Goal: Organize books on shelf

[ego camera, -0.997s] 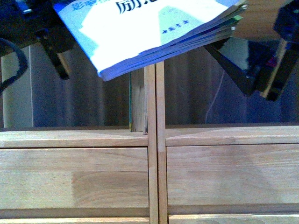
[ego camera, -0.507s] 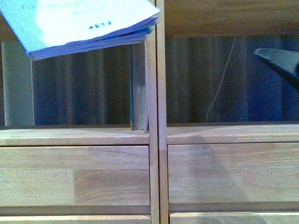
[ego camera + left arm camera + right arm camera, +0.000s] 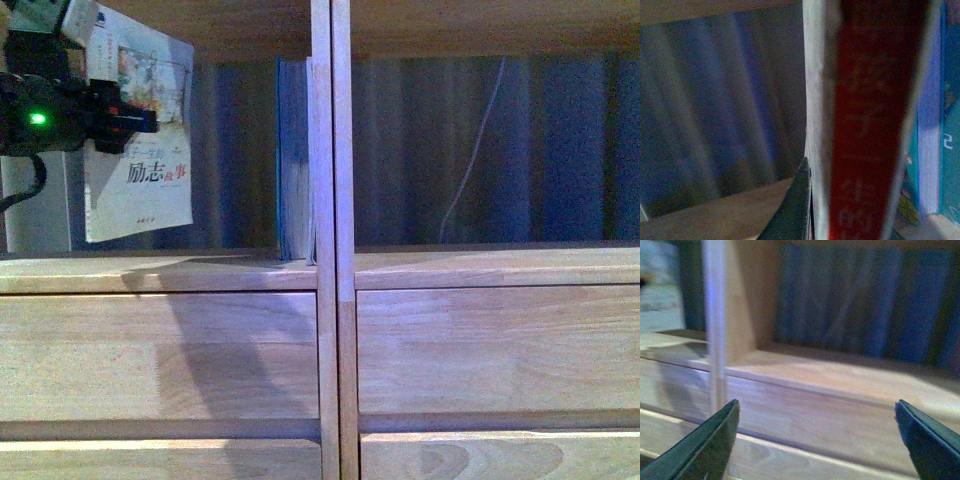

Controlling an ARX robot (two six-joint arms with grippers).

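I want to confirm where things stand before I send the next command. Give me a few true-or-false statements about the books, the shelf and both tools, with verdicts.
1. The left tool holds the paperback upright in the left cubby. True.
2. The right tool is shut on a book. False: it is open, with nothing between its fingers, and faces the shelf.
3. The teal book stands against the central divider, on the left cubby's side. True.
4. The paperback leans against the teal book. False: the front view shows a clear gap between them.
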